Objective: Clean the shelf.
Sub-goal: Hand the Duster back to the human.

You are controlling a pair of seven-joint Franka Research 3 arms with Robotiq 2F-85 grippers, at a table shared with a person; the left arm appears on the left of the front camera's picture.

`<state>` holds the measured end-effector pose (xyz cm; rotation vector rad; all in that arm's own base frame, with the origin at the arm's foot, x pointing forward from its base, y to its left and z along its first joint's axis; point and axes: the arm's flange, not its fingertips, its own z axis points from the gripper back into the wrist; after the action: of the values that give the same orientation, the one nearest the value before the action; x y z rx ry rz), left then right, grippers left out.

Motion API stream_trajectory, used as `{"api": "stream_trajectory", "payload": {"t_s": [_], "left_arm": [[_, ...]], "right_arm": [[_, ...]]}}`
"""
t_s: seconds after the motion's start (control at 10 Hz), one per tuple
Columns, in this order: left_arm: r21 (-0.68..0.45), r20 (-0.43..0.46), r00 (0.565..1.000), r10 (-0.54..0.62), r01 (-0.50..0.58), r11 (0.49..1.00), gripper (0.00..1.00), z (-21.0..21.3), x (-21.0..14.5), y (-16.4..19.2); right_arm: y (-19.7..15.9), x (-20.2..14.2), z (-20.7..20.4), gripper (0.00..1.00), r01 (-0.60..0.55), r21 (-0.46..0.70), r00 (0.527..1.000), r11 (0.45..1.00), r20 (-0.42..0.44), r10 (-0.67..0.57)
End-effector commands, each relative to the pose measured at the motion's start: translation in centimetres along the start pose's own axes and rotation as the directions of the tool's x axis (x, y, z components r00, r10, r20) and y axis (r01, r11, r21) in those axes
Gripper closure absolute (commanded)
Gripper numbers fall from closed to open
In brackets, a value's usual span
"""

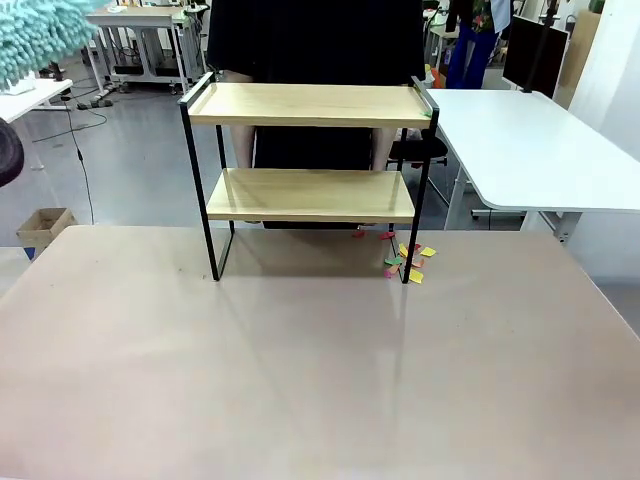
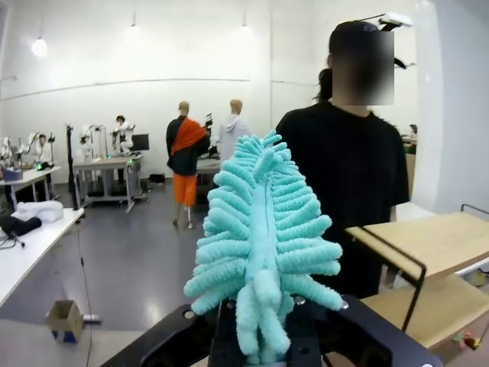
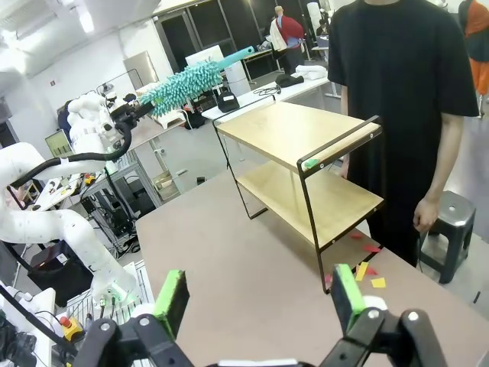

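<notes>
The shelf (image 1: 310, 104) stands at the table's far middle, two light wooden boards in a thin black frame; it is also in the right wrist view (image 3: 294, 134) and at the right of the left wrist view (image 2: 428, 241). My left gripper (image 2: 263, 330) is shut on the base of a fluffy teal duster (image 2: 263, 237), held up in the air to the left of the shelf (image 1: 40, 30) and apart from it. From the right wrist the duster (image 3: 187, 80) shows at the end of the left arm. My right gripper (image 3: 260, 300) hangs open over the table, short of the shelf.
Small coloured paper scraps (image 1: 406, 260) lie on the table by the shelf's right leg (image 3: 365, 270). A person in black (image 1: 315, 40) stands right behind the shelf, with a stool (image 3: 451, 214) beside them. A white table (image 1: 530, 150) stands at the right.
</notes>
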<state>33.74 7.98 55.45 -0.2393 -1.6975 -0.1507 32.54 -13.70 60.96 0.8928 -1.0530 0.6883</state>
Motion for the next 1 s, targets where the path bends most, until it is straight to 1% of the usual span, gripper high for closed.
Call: {"api": "stream_trajectory", "payload": {"t_s": [0.0, 0.3, 0.5, 0.6, 0.7, 0.8, 0.9], "left_arm": [[0.039, -0.015, 1.0, 0.003, -0.003, 0.999, 0.84, 0.4, -4.6, -0.8], [0.088, -0.112, 0.992, 0.062, -0.052, 0.995, 0.84, -0.3, -11.2, -0.4], [0.087, -0.135, 0.987, 0.092, -0.08, 0.993, 0.84, 0.2, -14.2, -1.1], [0.096, -0.143, 0.987, 0.081, -0.067, 0.993, 0.84, 0.5, -14.8, -1.7], [0.098, -0.124, 0.989, 0.084, -0.072, 0.993, 0.84, 0.7, -14.9, -2.0], [0.069, -0.123, 0.987, 0.102, -0.094, 0.993, 0.84, 0.7, -14.7, -2.4], [0.098, -0.174, 0.978, 0.118, -0.102, 0.99, 0.84, -2.6, -12.0, 2.1]], "right_arm": [[0.1, 0.3, 0.0, 0.0, -0.013, 0.007, 1.0, 1.0, 0.021, 0.013], [0.1, 0.3, 0.0, 0.0, -0.013, 0.007, 1.0, 1.0, 0.021, 0.013], [0.1, 0.3, 0.0, 0.0, -0.013, 0.007, 1.0, 1.0, 0.021, 0.013], [0.1, 0.3, 0.0, 0.0, -0.013, 0.007, 1.0, 1.0, 0.021, 0.013], [0.1, 0.3, 0.0, 0.0, -0.013, 0.007, 1.0, 1.0, 0.021, 0.013], [0.1, 0.3, 0.0, 0.0, -0.013, 0.007, 1.0, 1.0, 0.021, 0.013], [0.1, 0.3, 0.0, 0.0, -0.013, 0.007, 1.0, 1.0, 0.021, 0.013]]}}
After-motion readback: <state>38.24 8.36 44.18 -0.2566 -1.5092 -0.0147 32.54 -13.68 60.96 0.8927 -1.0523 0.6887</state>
